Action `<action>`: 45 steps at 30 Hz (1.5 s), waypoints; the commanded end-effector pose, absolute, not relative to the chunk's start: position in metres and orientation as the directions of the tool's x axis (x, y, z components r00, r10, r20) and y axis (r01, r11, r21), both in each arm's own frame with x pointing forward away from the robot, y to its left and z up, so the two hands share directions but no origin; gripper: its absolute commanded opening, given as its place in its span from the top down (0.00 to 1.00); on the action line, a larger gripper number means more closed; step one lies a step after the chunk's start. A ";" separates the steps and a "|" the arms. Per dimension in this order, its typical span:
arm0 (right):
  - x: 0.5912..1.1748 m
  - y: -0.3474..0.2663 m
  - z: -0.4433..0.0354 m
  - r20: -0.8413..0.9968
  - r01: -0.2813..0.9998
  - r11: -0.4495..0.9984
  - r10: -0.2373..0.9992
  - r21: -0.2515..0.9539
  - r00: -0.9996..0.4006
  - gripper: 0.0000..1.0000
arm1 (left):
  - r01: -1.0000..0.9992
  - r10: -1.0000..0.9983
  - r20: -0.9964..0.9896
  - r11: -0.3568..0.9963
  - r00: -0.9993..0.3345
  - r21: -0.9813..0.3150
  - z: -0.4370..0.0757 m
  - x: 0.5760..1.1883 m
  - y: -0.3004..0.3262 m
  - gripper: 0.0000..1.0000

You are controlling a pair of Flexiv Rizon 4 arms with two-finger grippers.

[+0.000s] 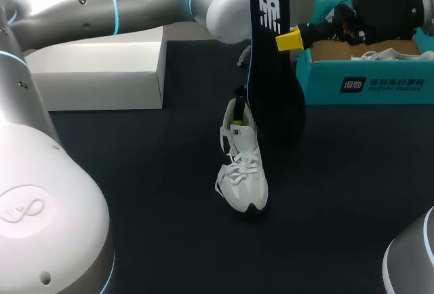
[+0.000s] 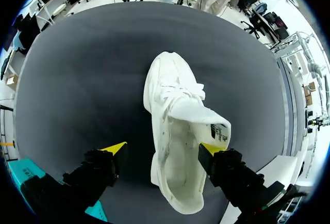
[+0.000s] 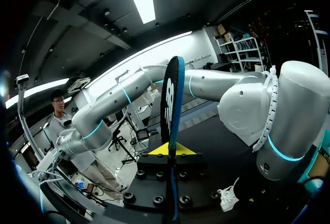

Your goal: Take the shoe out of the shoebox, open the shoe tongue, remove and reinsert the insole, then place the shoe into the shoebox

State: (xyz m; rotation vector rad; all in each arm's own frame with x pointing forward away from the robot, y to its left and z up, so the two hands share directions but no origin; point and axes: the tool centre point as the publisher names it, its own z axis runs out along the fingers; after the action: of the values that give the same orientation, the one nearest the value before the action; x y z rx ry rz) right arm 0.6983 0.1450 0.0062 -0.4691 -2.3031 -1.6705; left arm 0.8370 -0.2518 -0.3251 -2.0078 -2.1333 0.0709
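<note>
A white shoe point(image 1: 243, 172) lies on the black table, toe toward the front edge. My left gripper point(image 1: 235, 112) hangs over its heel. In the left wrist view the left gripper point(image 2: 163, 148) stands open wide: one fingertip point(image 2: 212, 148) is against the rim of the shoe point(image 2: 167, 105) by the raised tongue, while the other is well clear over bare table. My right gripper point(image 1: 293, 39) is shut on a black insole point(image 1: 274, 70), held upright above and just right of the shoe. The right wrist view shows the insole point(image 3: 171, 100) edge-on in the right gripper point(image 3: 170, 150).
The teal shoebox point(image 1: 366, 80) stands open at the back right, with the other white shoe inside. A white lid point(image 1: 102, 70) lies at the back left. My left arm crosses the back of the table behind the insole.
</note>
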 end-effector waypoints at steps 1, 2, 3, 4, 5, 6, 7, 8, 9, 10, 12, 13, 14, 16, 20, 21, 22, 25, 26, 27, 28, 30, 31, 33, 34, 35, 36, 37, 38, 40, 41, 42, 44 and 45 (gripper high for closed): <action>0.700 0.147 0.006 0.390 0.405 0.291 0.108 0.867 -0.914 1.00 | 0.974 0.995 0.025 0.100 -0.097 -0.203 -0.314 0.840 -0.246 0.00; 0.700 0.147 0.006 0.390 0.405 0.291 0.108 0.867 -0.914 1.00 | 0.973 0.995 0.008 0.104 -0.104 -0.205 -0.312 0.841 -0.246 0.00; 0.700 0.147 0.006 0.390 0.405 0.291 0.108 0.867 -0.914 1.00 | 0.971 0.993 -0.020 0.107 -0.114 -0.215 -0.307 0.842 -0.247 0.00; 0.700 0.147 0.006 0.390 0.405 0.291 0.108 0.867 -0.914 1.00 | 0.969 0.992 -0.047 0.107 -0.120 -0.221 -0.304 0.843 -0.249 0.00; 0.700 0.147 0.006 0.390 0.405 0.291 0.108 0.867 -0.914 1.00 | 0.969 0.991 -0.061 0.104 -0.121 -0.226 -0.300 0.844 -0.250 0.00; 0.700 0.147 0.006 0.390 0.405 0.291 0.108 0.867 -0.914 1.00 | 0.967 0.989 -0.070 0.107 -0.127 -0.231 -0.298 0.845 -0.252 0.00; 0.700 0.147 0.006 0.390 0.405 0.291 0.108 0.867 -0.914 1.00 | 0.965 0.986 -0.095 0.111 -0.137 -0.235 -0.296 0.845 -0.252 0.00; 0.700 0.147 0.006 0.390 0.405 0.291 0.108 0.867 -0.914 1.00 | 0.965 0.984 -0.104 0.118 -0.146 -0.236 -0.293 0.845 -0.253 0.00; 0.700 0.147 0.006 0.390 0.405 0.291 0.108 0.867 -0.914 1.00 | 0.962 0.978 -0.135 0.119 -0.156 -0.246 -0.291 0.845 -0.254 0.00; 0.700 0.147 0.006 0.390 0.405 0.291 0.108 0.867 -0.914 1.00 | 0.960 0.973 -0.165 0.113 -0.159 -0.257 -0.288 0.846 -0.254 0.00; 0.700 0.147 0.006 0.390 0.405 0.291 0.108 0.867 -0.914 1.00 | 0.959 0.964 -0.195 0.129 -0.181 -0.253 -0.282 0.846 -0.256 0.00; 0.700 0.147 0.006 0.390 0.405 0.291 0.108 0.867 -0.914 1.00 | 0.958 0.960 -0.217 0.117 -0.176 -0.260 -0.279 0.846 -0.256 0.00; 0.700 0.147 0.006 0.390 0.405 0.291 0.108 0.867 -0.914 1.00 | 0.957 0.955 -0.235 0.117 -0.182 -0.266 -0.276 0.846 -0.257 0.00; 0.700 0.147 0.006 0.390 0.405 0.291 0.108 0.867 -0.914 1.00 | 0.956 0.941 -0.279 0.117 -0.193 -0.269 -0.269 0.845 -0.258 0.00; 0.700 0.147 0.006 0.390 0.405 0.291 0.108 0.867 -0.914 1.00 | 0.956 0.933 -0.311 0.092 -0.181 -0.279 -0.266 0.845 -0.259 0.00; 0.700 0.147 0.006 0.390 0.405 0.291 0.108 0.867 -0.914 1.00 | 0.956 0.933 -0.311 0.092 -0.181 -0.279 -0.266 0.845 -0.259 0.00; 0.700 0.147 0.006 0.390 0.405 0.291 0.108 0.867 -0.914 1.00 | 0.956 0.933 -0.311 0.092 -0.181 -0.279 -0.266 0.845 -0.259 0.00; 0.700 0.147 0.006 0.390 0.405 0.291 0.108 0.867 -0.914 1.00 | 0.956 0.933 -0.311 0.092 -0.181 -0.279 -0.266 0.845 -0.259 0.00; 0.700 0.147 0.006 0.390 0.405 0.291 0.108 0.867 -0.914 1.00 | 0.956 0.933 -0.311 0.092 -0.181 -0.279 -0.266 0.845 -0.259 0.00; 0.700 0.147 0.006 0.390 0.405 0.291 0.108 0.867 -0.914 1.00 | 0.956 0.933 -0.311 0.092 -0.181 -0.279 -0.266 0.845 -0.259 0.00; 0.700 0.147 0.006 0.390 0.405 0.291 0.108 0.867 -0.914 1.00 | 0.956 0.933 -0.311 0.092 -0.181 -0.279 -0.266 0.845 -0.259 0.00; 0.700 0.147 0.006 0.390 0.405 0.291 0.108 0.867 -0.914 1.00 | 0.956 0.933 -0.311 0.092 -0.181 -0.279 -0.266 0.845 -0.259 0.00; 0.700 0.147 0.006 0.390 0.405 0.291 0.108 0.867 -0.914 1.00 | 0.956 0.933 -0.311 0.092 -0.181 -0.279 -0.266 0.845 -0.259 0.00; 0.700 0.147 0.006 0.390 0.405 0.291 0.108 0.867 -0.914 1.00 | 0.956 0.933 -0.311 0.092 -0.181 -0.279 -0.266 0.845 -0.259 0.00; 0.700 0.147 0.006 0.390 0.405 0.291 0.108 0.867 -0.914 1.00 | 0.956 0.933 -0.311 0.092 -0.181 -0.279 -0.266 0.845 -0.259 0.00; 0.700 0.147 0.006 0.390 0.405 0.291 0.108 0.867 -0.914 1.00 | 0.956 0.933 -0.311 0.092 -0.181 -0.279 -0.266 0.845 -0.259 0.00; 0.700 0.147 0.006 0.390 0.405 0.291 0.108 0.867 -0.914 1.00 | 0.956 0.933 -0.311 0.092 -0.181 -0.279 -0.266 0.845 -0.259 0.00; 0.700 0.147 0.006 0.390 0.405 0.291 0.108 0.867 -0.914 1.00 | 0.956 0.933 -0.311 0.092 -0.181 -0.279 -0.266 0.845 -0.259 0.00; 0.700 0.147 0.006 0.390 0.405 0.291 0.108 0.867 -0.914 1.00 | 0.956 0.933 -0.311 0.092 -0.181 -0.279 -0.266 0.845 -0.259 0.00; 0.700 0.147 0.006 0.390 0.405 0.291 0.108 0.867 -0.914 1.00 | 0.956 0.933 -0.311 0.092 -0.181 -0.279 -0.266 0.845 -0.259 0.00; 0.700 0.147 0.006 0.390 0.405 0.291 0.108 0.867 -0.914 1.00 | 0.956 0.933 -0.311 0.092 -0.181 -0.279 -0.266 0.845 -0.259 0.00; 0.700 0.147 0.006 0.390 0.405 0.291 0.108 0.867 -0.914 1.00 | 0.956 0.933 -0.311 0.092 -0.181 -0.279 -0.266 0.845 -0.259 0.00; 0.700 0.147 0.006 0.390 0.405 0.291 0.108 0.867 -0.914 1.00 | 0.956 0.933 -0.311 0.092 -0.181 -0.279 -0.266 0.845 -0.259 0.00; 0.700 0.147 0.006 0.390 0.405 0.291 0.108 0.867 -0.914 1.00 | 0.956 0.933 -0.311 0.092 -0.181 -0.279 -0.266 0.845 -0.259 0.00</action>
State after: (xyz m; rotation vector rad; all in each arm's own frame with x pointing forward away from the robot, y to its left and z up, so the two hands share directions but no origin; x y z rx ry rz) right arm 0.6983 0.1450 0.0062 -0.4691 -2.3031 -1.6705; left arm 0.8461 -0.2601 -0.2658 -2.0413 -2.3581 0.6820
